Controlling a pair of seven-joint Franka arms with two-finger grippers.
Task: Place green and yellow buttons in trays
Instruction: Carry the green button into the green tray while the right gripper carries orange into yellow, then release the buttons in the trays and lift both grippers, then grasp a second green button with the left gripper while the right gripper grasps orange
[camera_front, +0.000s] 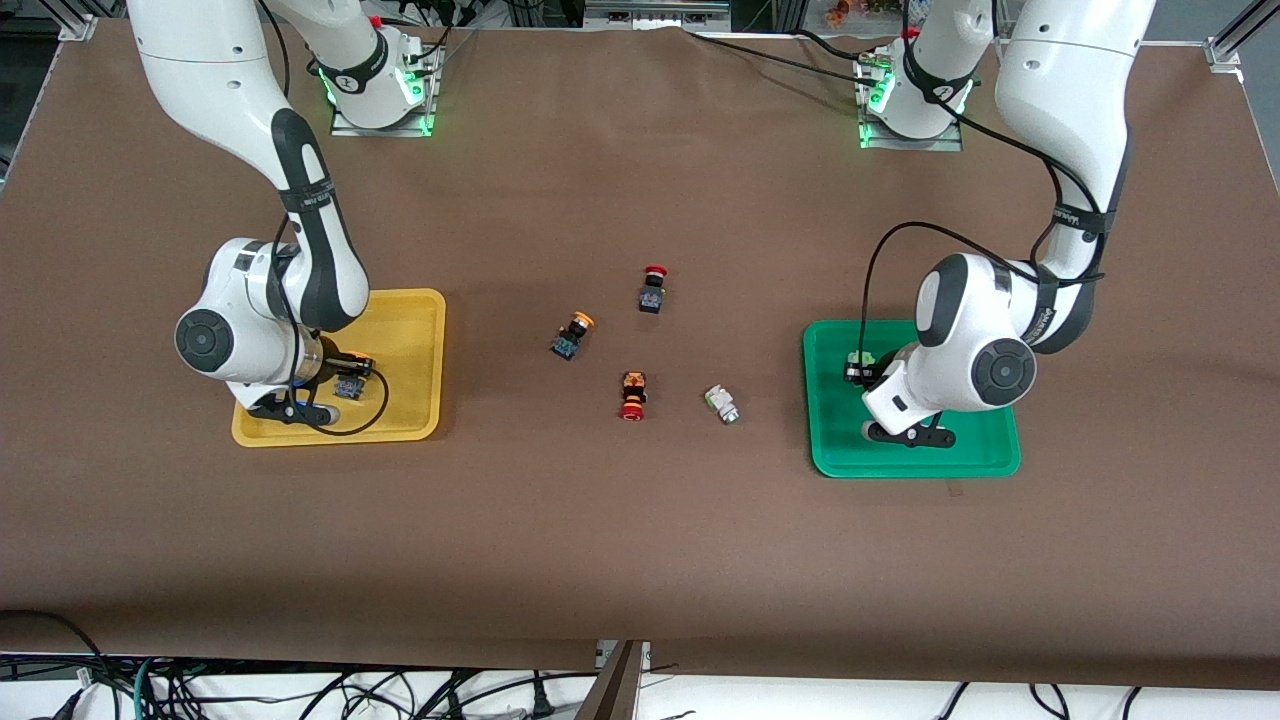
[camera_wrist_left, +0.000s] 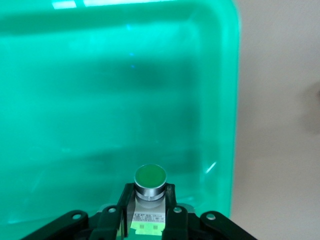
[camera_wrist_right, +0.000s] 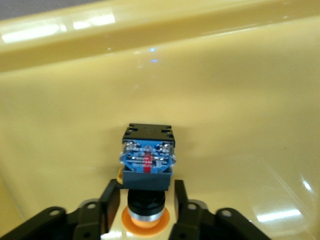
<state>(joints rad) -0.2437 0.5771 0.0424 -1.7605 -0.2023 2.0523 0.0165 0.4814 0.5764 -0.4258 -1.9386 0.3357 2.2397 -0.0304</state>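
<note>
My right gripper is low in the yellow tray, opening to let go of a yellow-capped button with a blue-and-black body. My left gripper is low in the green tray, shut on a green-capped white button. A second yellow-capped button lies on the table's middle. A second green-capped button lies nearer the green tray. The wrist views show the tray floors, green and yellow.
Two red-capped switches lie in the middle of the table, one farther from the front camera and one nearer, between the loose yellow and green buttons. The brown table top surrounds both trays.
</note>
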